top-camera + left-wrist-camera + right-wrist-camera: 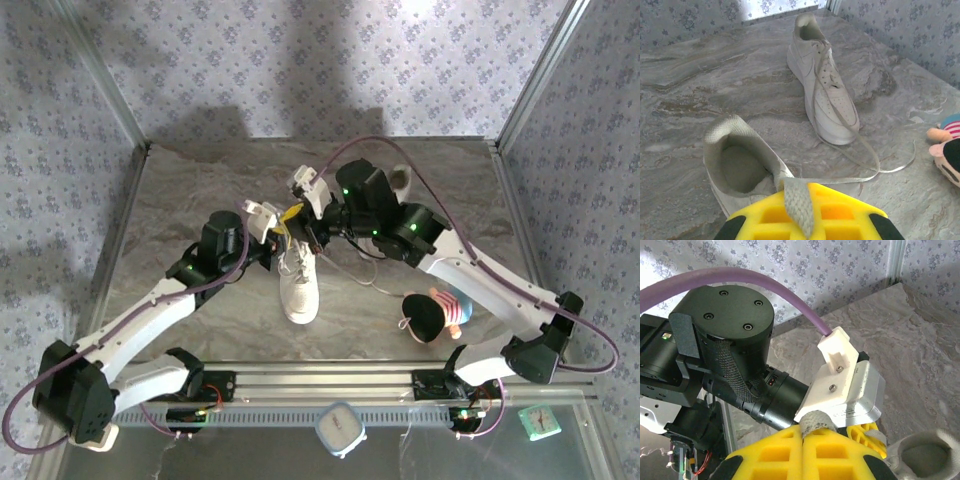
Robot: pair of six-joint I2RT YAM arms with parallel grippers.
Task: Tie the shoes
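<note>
One white shoe (300, 288) lies mid-table with its toe toward the arms' bases. Its grey heel opening (737, 160) lies just beyond my left gripper (802, 200), which is shut on a flat white lace (799, 202) pinched between the yellow fingers. My right gripper (802, 432) is shut on a short loop of lace (814, 419). Both grippers meet above this shoe's heel end, the left gripper (288, 222) beside the right gripper (312, 238). The other shoe (822, 85) lies farther off and is largely hidden behind my right arm at the back (402, 180).
A slack lace (875, 170) loops across the marble table (200, 200) past the far shoe's toe. A black-and-pink plush toy (435, 315) lies near the right arm's base. Metal posts and patterned walls (100, 80) close in the sides and back.
</note>
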